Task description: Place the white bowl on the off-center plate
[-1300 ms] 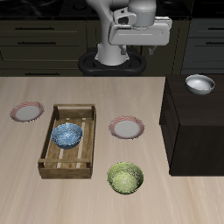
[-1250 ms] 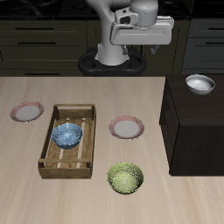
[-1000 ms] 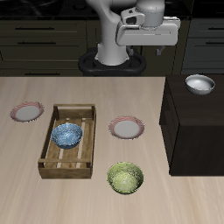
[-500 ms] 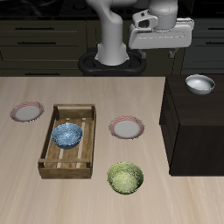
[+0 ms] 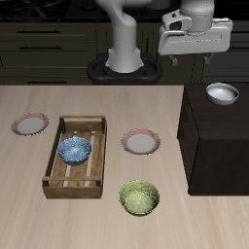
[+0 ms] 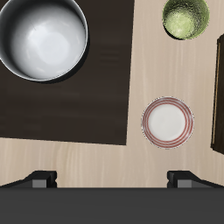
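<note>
Gripper [image 6: 111, 178]: fingers spread wide, nothing held, nothing touched; hangs high above dark raised block [image 5: 219, 136], not yet over white bowl [image 5: 222, 93].
White bowl: upright on dark block, near its back edge.
Plates: 2, alike. Off-center plate [image 5: 30, 124] beside wooden tray [image 5: 76, 157], well apart from bowl. Other plate [image 5: 142, 143] between tray and block.
Blue patterned bowl [image 5: 74, 150]: inside tray.
Yellow-green bowl [image 5: 139, 198]: near table's front edge.
Wrist view: only 1 plate visible; tray cut off by frame edge.

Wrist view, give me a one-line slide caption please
Open gripper off to one side of the white bowl on the dark cabinet, with a red-rimmed plate and yellow-green bowl on the table.
</note>
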